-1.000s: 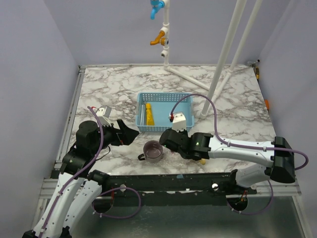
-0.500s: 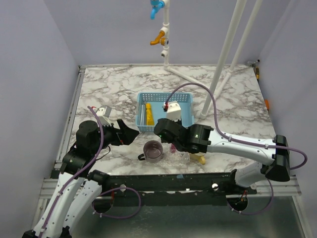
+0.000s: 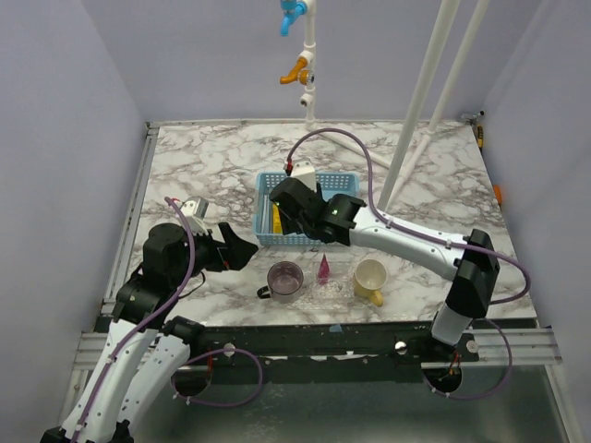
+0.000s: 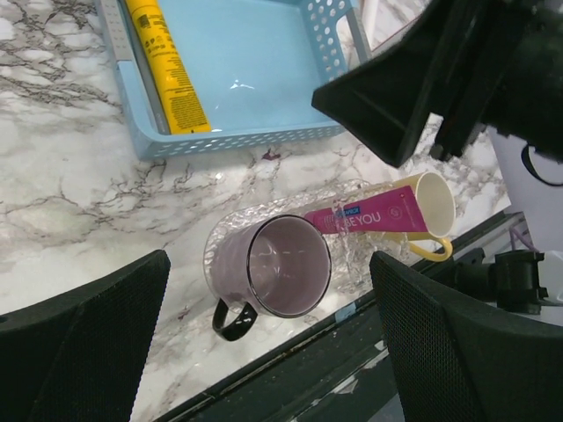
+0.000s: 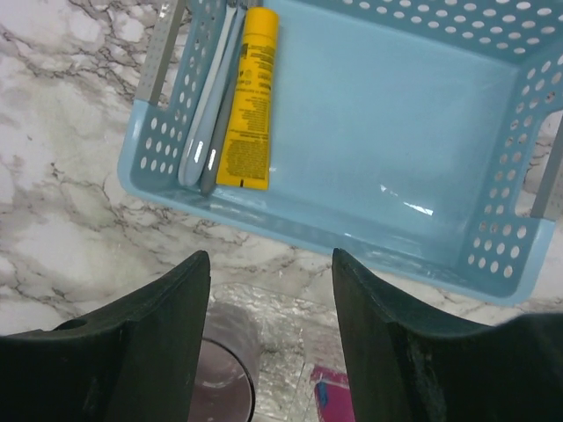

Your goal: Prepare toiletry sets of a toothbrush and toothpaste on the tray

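Observation:
The magenta toothpaste stands on the clear tray, between a purple mug and a yellow mug. The yellow toothpaste lies in the blue basket beside two thin toothbrushes. My right gripper hangs open and empty over the basket's near left corner. My left gripper is open and empty, left of the purple mug.
White pipes rise at the back right, with taps above the back wall. The table's front edge runs just below the mugs. Bare marble lies left and right of the basket.
My right gripper has lifted away from the tray and moved back over the basket, its jaws opening. The magenta toothpaste it covered now stands on the tray. The left arm is unmoved.

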